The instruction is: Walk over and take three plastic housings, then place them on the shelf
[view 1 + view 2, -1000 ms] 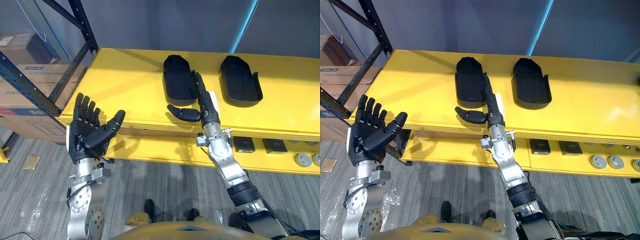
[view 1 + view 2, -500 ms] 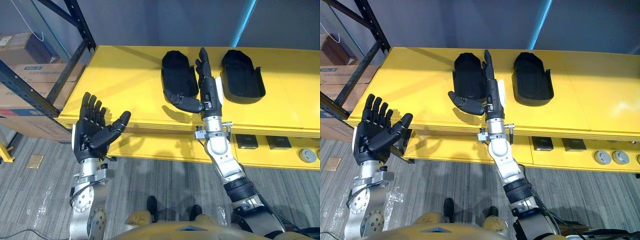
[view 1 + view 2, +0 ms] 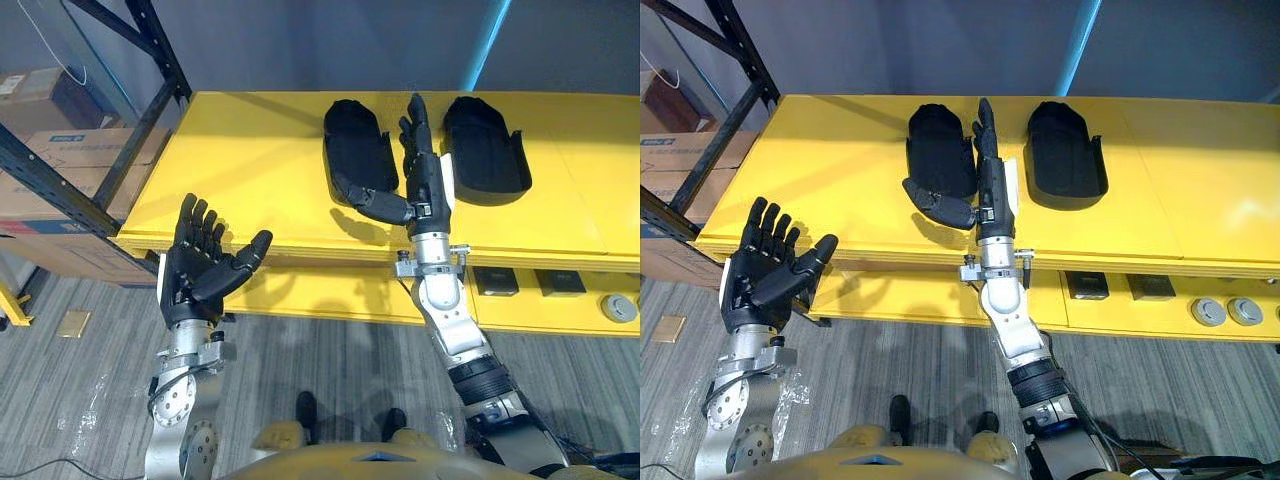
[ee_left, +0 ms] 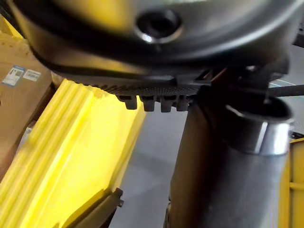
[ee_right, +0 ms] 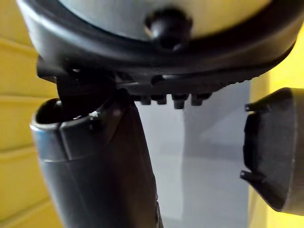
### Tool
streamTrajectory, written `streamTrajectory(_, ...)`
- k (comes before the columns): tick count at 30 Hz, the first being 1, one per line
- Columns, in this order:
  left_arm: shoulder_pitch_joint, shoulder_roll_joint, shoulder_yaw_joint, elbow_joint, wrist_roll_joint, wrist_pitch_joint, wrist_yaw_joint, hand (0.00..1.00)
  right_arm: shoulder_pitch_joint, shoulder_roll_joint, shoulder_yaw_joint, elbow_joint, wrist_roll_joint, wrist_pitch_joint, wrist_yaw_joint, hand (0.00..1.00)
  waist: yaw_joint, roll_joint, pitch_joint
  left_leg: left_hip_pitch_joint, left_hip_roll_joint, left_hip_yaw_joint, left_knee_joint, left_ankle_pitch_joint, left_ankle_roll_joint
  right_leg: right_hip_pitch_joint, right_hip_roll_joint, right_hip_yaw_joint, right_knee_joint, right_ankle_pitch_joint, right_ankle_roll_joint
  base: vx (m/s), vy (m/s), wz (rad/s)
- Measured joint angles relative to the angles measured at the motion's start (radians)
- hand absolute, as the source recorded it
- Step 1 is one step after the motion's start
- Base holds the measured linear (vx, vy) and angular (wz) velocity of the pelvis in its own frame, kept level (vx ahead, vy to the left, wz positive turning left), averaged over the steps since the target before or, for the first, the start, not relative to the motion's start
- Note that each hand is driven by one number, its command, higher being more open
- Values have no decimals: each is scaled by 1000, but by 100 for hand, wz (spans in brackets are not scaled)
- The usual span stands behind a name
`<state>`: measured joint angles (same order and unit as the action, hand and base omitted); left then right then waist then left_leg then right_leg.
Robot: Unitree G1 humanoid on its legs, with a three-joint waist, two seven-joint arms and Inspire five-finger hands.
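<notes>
Two black housings lie on the yellow tabletop (image 3: 250,170), side by side and apart, both hollow side up with their long axes running away from the robot: the left housing (image 3: 352,140) and the right housing (image 3: 482,150). Neither is held. The right hand (image 3: 424,185) is over the tabletop between them, fingers (image 3: 413,120) straight and close together, pointing away from the robot along the gap. Its thumb (image 3: 372,204) is spread wide toward the left housing and overlaps that housing's near end; whether it touches cannot be told. In the right wrist view one housing (image 5: 271,156) shows past the hand, outside the grasp. The left hand (image 3: 198,275) is raised in front of the tabletop's near left edge, palm up, fingers spread and straight, holding nothing. Small dark and round grey parts (image 3: 556,283) sit on a lower tier under the near edge. A dark rack (image 3: 150,45) with cardboard boxes (image 3: 55,150) stands at the left.
</notes>
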<state>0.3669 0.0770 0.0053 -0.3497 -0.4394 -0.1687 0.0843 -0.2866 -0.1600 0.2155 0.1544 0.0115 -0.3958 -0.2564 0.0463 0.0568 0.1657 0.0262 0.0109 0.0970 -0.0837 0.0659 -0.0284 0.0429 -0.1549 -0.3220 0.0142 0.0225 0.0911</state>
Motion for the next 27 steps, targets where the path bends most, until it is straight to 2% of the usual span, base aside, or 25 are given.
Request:
streamTrajectory(5, 2, 0, -1, 21, 18, 3, 0, 100, 9, -2, -12, 32, 8, 20, 8, 100, -2, 13, -1, 2, 0, -2, 0, 2, -1, 2, 0, -1, 0, 0, 0, 0, 0, 0)
streamTrajectory(13, 18, 0, -11, 32, 65, 3, 4, 100, 63, 0, -19, 49, 94, 85, 96, 100, -8, 16, -2, 10, 0, -6, -1, 5, -3, 11, 0, -4, 1, 0, 0, 0, 0, 1)
streamTrajectory(23, 27, 1, -13, 32, 137, 19, -1, 100, 80, -1, -9, 49, 94, 101, 162, 100, -20, 23, -7, 11, 1, -2, -1, 5, -3, 11, 0, -3, 0, 0, 0, 0, 0, 0)
streamTrajectory(27, 27, 1, -36, 32, 137, 21, -2, 100, 80, -2, -8, 72, 94, 98, 173, 100, -20, 36, -16, 10, 1, -2, -1, 5, -3, 11, 0, -3, 0, 0, 0, 0, 0, 0)
